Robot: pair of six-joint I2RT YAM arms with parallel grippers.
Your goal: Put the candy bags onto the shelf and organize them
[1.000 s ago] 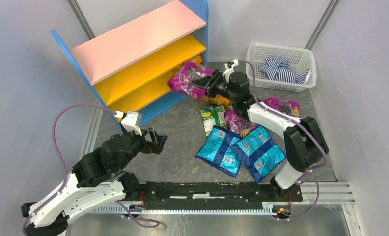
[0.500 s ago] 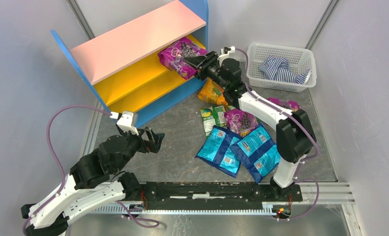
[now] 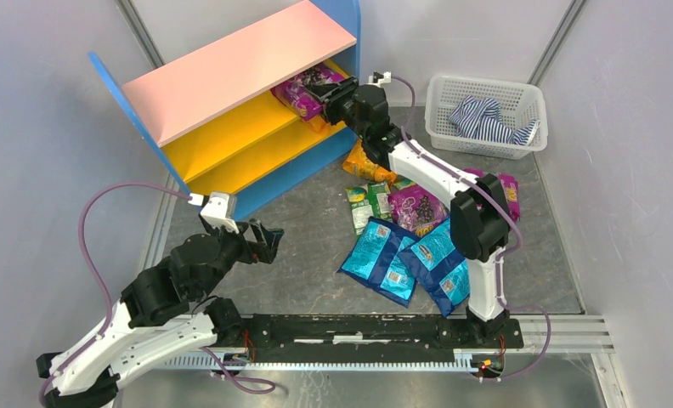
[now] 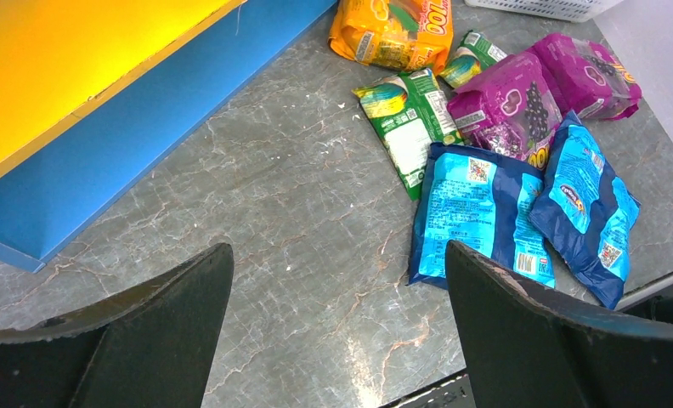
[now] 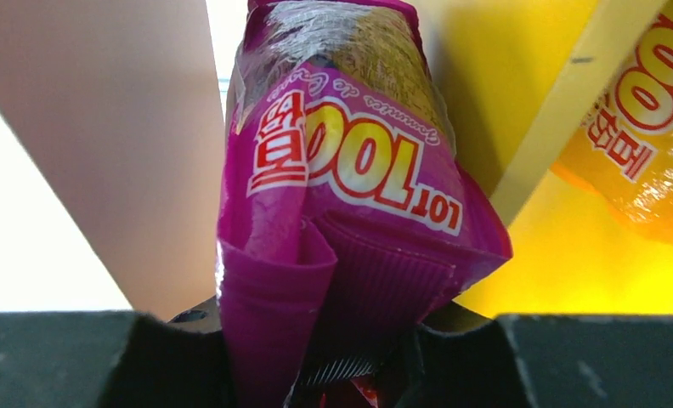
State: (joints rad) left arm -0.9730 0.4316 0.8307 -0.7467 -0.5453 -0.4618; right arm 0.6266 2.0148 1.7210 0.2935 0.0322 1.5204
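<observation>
Grey table (image 3: 299, 255), R jaws gripping purple bag (image 5: 342, 212) at shelf (image 3: 240, 68), L jaws wide open

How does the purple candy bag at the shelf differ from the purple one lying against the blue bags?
The held purple candy bag is clamped in the right pincer, raised; the purple bag in the pile lies flat on the grey table, ungripped. The held one reaches into the upper yellow bay of the blue-sided shelf, its pinched end creased; the other touches the shiny blue packets. Both are glossy purple.
</observation>
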